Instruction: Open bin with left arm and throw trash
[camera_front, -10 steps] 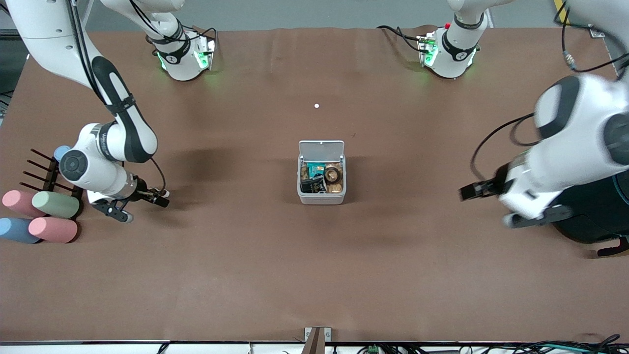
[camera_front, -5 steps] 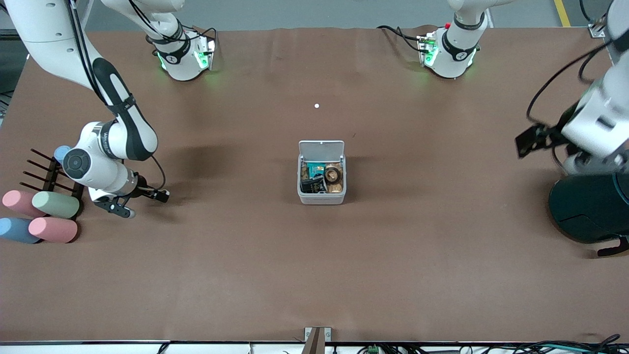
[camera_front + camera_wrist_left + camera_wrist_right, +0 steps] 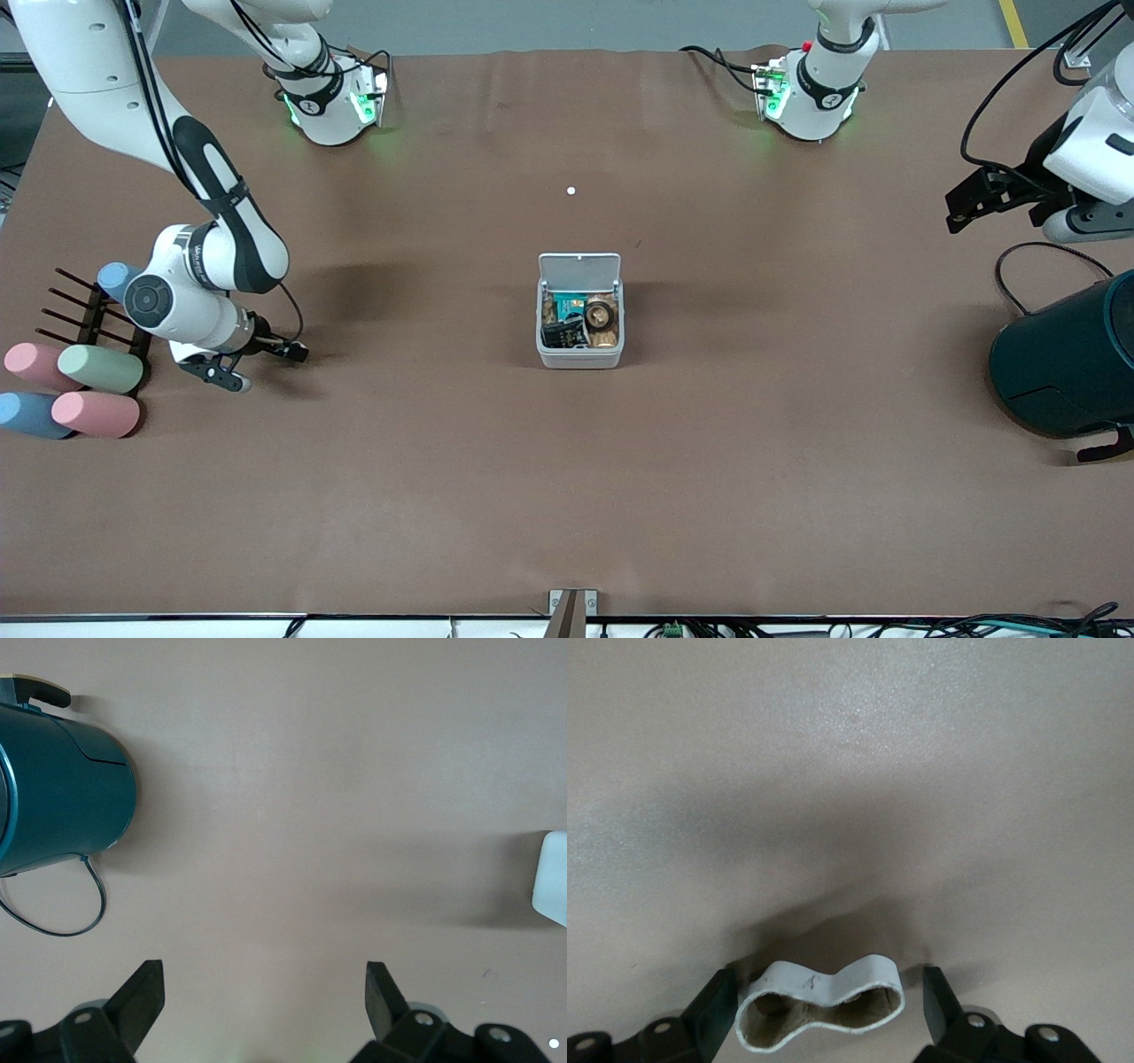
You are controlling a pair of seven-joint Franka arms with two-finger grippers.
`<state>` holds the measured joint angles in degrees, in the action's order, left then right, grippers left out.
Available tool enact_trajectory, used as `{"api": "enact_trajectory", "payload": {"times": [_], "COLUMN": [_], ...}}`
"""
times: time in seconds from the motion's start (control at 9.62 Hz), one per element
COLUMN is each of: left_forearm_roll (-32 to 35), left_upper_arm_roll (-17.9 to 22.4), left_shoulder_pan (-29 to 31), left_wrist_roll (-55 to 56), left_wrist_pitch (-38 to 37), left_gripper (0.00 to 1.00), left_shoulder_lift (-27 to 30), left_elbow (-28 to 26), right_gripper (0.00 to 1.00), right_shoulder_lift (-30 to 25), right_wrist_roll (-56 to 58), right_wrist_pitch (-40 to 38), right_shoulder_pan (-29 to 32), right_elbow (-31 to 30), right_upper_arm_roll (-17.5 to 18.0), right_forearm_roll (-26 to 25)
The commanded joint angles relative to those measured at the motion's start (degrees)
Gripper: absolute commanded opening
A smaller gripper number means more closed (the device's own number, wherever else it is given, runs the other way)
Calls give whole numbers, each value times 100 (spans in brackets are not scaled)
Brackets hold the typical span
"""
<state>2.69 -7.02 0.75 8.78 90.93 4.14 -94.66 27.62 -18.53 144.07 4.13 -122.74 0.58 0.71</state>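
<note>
Left gripper (image 3: 961, 208) has risen clear of teal container (image 3: 1063, 363)

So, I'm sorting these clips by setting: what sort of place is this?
Most likely a robotics lab bench: two white arms bolted along a brown-covered table, cables along its edge, and staged props, a small open box and pastel cylinders.

A small light-grey square box with rounded corners stands near the middle of the table, its flat white lid (image 3: 579, 268) tipped up open. Inside lie small stored things: a black item (image 3: 563, 334), a dark ring (image 3: 600, 313) and brownish bits (packed close together). A thin white loop (image 3: 821, 1005), pinched at its middle, lies toward the right arm's end of the table.
</note>
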Motion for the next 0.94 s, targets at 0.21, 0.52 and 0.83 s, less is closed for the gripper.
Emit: {"api": "enact_trajectory", "payload": {"times": [0.21, 0.52, 0.83], "left_forearm_roll": [-84, -303, -322], "left_upper_arm_roll": [157, 148, 157], "left_shoulder_pan": [-48, -13, -13], "left_wrist_roll": [-78, -86, -130], "left_wrist_pitch": [-31, -31, -31], "left_gripper": [100, 100, 100], "left_shoulder_lift": [-70, -89, -202], "left_elbow": [281, 273, 378], "right_gripper": [0, 0, 0], "right_shoulder_lift": [-63, -142, -590], "right_wrist_roll": [-1, -159, -1611], "right_wrist_pitch": [8, -167, -2015], "right_shoulder_pan": [158, 114, -306], "right_elbow": [-40, -5, 948], "right_upper_arm_roll": [91, 117, 397], "right_forearm_roll": [-141, -80, -27]}}
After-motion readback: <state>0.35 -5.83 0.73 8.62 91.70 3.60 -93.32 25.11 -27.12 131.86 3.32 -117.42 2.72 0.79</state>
